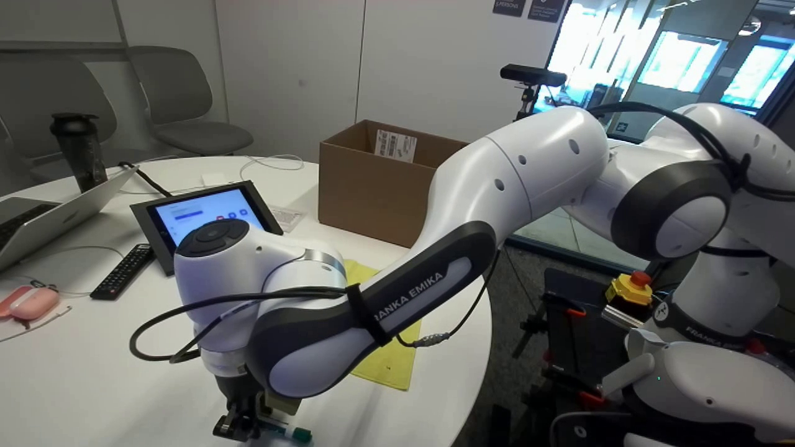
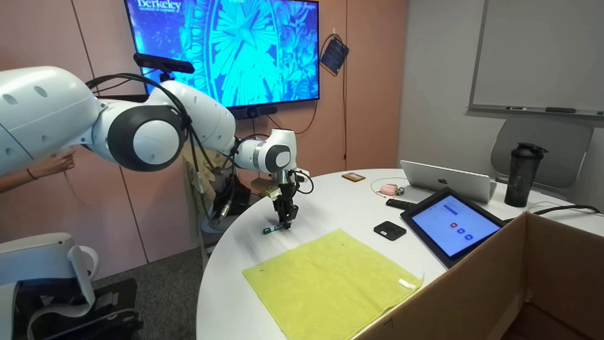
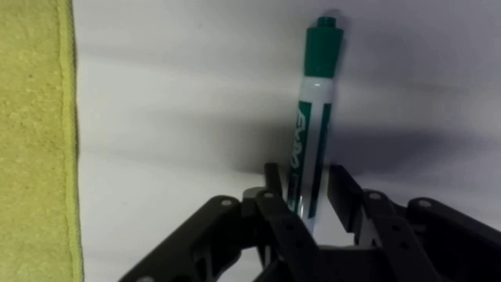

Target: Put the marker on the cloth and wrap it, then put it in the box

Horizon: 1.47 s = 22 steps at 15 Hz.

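Note:
The marker, white with a green cap and green label, lies on the table in the wrist view [image 3: 313,121]; it also shows in both exterior views [image 1: 301,435] [image 2: 272,230]. My gripper [image 3: 304,168] is low at the table with its fingers on either side of the marker's lower body. Gaps show between the marker and both fingers, so it is open. The gripper is also in both exterior views [image 1: 239,427] [image 2: 286,223]. The yellow cloth [image 2: 335,283] lies flat beside the marker; the arm partly covers it in an exterior view [image 1: 388,366]. The open brown cardboard box [image 1: 372,192] stands past the cloth.
A tablet on a stand [image 2: 453,224], a black square device [image 2: 390,230], a remote [image 1: 123,271], a laptop [image 2: 448,182], a pink case [image 1: 34,303] and a dark bottle [image 2: 523,174] stand on the round white table [image 1: 112,372]. The near box wall [image 2: 453,302] rises beside the cloth.

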{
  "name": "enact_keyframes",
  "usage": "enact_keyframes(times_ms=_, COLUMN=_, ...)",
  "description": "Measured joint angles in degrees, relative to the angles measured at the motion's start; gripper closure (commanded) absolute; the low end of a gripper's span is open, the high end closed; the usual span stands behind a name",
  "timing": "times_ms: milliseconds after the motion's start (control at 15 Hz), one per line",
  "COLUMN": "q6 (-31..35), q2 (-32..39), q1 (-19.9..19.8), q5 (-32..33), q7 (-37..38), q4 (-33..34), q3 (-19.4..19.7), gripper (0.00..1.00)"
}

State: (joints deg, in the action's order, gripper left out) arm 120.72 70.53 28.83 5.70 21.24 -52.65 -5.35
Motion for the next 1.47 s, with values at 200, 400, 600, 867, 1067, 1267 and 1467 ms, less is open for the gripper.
enact_keyframes(times_ms=200, q6=-1.4, q2=-0.1, q1=0.3, q5=0.2, q7=0.0, q4=0.3, q3=0.0, gripper=0.93)
enact_keyframes(times_ms=400, q6=-3.6, q2=-0.2, q1=0.3, q5=0.7, q7=0.0, q4=0.5, q3=0.1, gripper=0.93)
enact_keyframes(times_ms=600, q6=-5.5, q2=-0.6, q1=0.3, q5=0.9, q7=0.0, q4=0.6, q3=0.4, gripper=0.93)
enact_keyframes(times_ms=867, q6=-7.3, q2=-2.8, q1=-0.2, q5=1.3, q7=0.0, q4=0.6, q3=2.4, gripper=0.93)
enact_keyframes(times_ms=1067, q6=-8.1, q2=-4.9, q1=-1.8, q5=2.0, q7=0.0, q4=0.3, q3=4.4, gripper=0.93)
enact_keyframes(times_ms=1267, q6=-8.1, q2=-6.5, q1=-4.1, q5=2.1, q7=0.0, q4=-0.9, q3=6.2, gripper=0.93)
enact_keyframes(times_ms=1467, q6=-7.7, q2=-8.2, q1=-6.7, q5=2.1, q7=0.0, q4=-3.6, q3=7.6, gripper=0.93)
